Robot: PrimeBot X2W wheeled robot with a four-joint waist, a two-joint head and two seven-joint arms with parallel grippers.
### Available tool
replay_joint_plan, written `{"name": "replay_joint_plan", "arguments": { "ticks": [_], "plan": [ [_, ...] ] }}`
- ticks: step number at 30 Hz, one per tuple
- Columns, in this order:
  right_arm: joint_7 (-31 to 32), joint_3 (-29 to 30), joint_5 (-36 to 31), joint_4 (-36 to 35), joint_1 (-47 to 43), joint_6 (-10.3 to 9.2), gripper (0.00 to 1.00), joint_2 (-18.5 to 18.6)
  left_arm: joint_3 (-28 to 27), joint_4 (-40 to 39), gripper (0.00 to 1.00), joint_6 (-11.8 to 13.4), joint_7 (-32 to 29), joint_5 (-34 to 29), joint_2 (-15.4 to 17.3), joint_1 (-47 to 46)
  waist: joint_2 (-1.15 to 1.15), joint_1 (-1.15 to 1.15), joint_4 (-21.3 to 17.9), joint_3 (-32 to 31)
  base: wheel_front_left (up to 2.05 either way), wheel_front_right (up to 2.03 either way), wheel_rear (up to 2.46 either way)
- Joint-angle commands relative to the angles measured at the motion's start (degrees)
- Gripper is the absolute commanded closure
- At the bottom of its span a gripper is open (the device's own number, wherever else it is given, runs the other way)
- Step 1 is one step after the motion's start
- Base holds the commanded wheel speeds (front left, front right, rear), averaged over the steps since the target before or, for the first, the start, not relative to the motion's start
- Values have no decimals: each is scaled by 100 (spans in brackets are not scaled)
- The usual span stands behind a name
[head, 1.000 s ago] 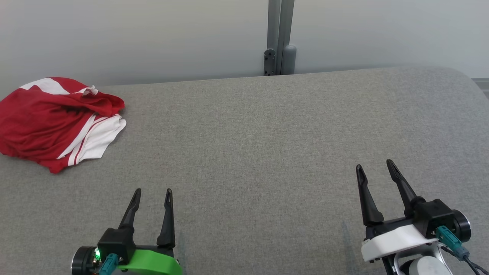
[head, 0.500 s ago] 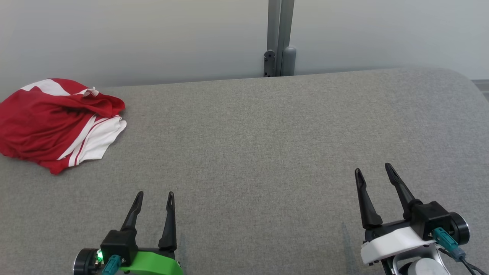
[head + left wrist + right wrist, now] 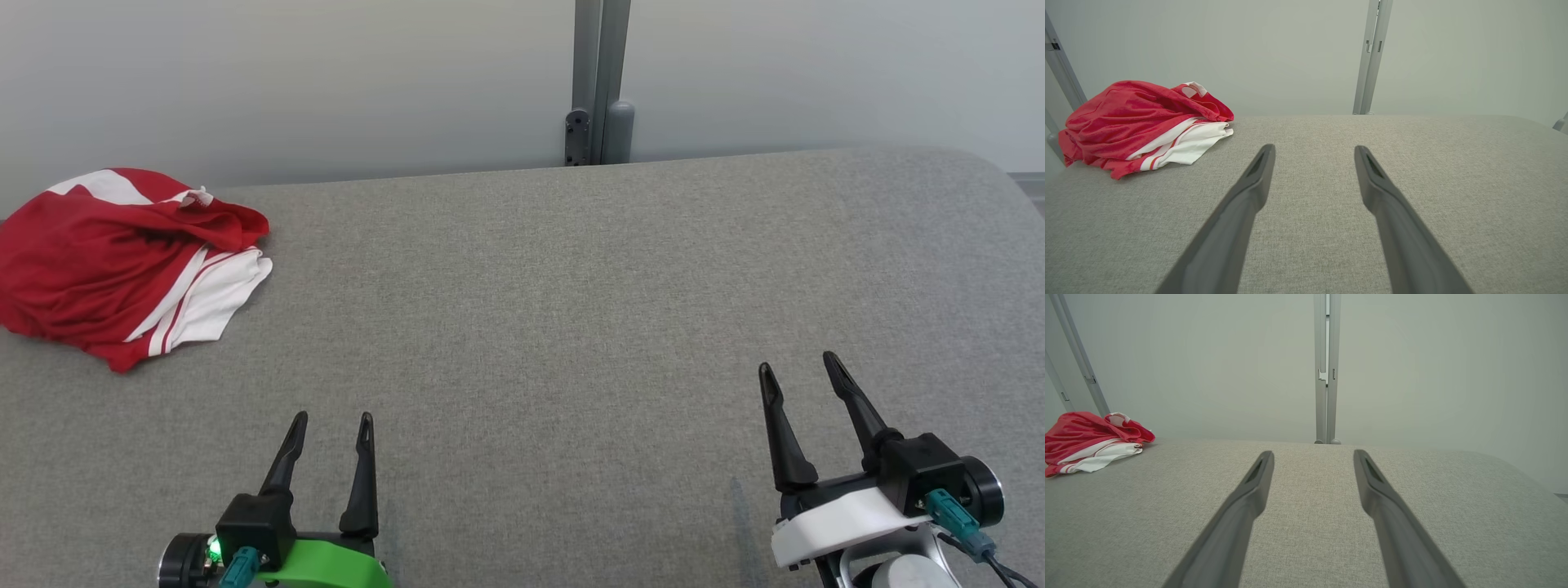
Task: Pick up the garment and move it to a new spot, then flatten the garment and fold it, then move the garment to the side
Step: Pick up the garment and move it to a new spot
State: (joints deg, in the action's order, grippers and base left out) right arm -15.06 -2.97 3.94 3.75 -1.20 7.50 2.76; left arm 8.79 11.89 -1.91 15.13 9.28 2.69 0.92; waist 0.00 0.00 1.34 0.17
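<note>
A crumpled red garment [image 3: 106,261] with white panels and stripes lies in a heap at the far left of the grey fabric surface [image 3: 555,310]; it also appears as the red garment [image 3: 1139,122] in the left wrist view and, far off to the left, as the garment [image 3: 1090,443] in the right wrist view. My left gripper [image 3: 332,420] hovers open near the front edge, well short and right of the heap. My right gripper [image 3: 798,363] stands open at the front right, far from the garment. Nothing is between either pair of fingers.
A grey metal post [image 3: 598,82] rises against the pale wall behind the surface's far edge. The surface's right end curves off at a rounded corner [image 3: 992,175]. Slanted metal bars [image 3: 1059,69] stand behind the garment at the left.
Both grippers have held their places near the front edge. The garment lies as before.
</note>
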Motion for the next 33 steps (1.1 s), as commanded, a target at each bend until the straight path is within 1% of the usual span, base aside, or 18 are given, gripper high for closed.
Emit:
{"name": "replay_joint_plan", "arguments": {
  "ticks": [1,7,13,18,29,33],
  "plan": [
    [-18,5,40,-20,-72,-2,0,22,-6,5,0,39,5,-28,36,85,0,0,5,2,0,0,0],
    [-19,49,28,-26,-75,-2,0,22,18,13,0,16,4,-42,36,45,0,0,84,15,0,0,0],
    [-18,32,67,-64,-66,-2,0,21,-5,-23,0,31,5,-87,35,-31,0,0,425,57,0,0,0],
    [-18,21,78,-90,-48,-2,0,20,-30,-58,0,31,5,-117,33,-75,0,0,909,106,0,0,0],
    [-18,13,31,-103,39,-2,0,21,-55,-101,0,33,4,-61,32,-152,0,0,2151,230,0,0,0],
    [-18,-17,-9,-103,83,-2,0,22,-45,-128,0,56,4,-10,30,-167,0,0,2508,313,0,0,0]
  ]
}}
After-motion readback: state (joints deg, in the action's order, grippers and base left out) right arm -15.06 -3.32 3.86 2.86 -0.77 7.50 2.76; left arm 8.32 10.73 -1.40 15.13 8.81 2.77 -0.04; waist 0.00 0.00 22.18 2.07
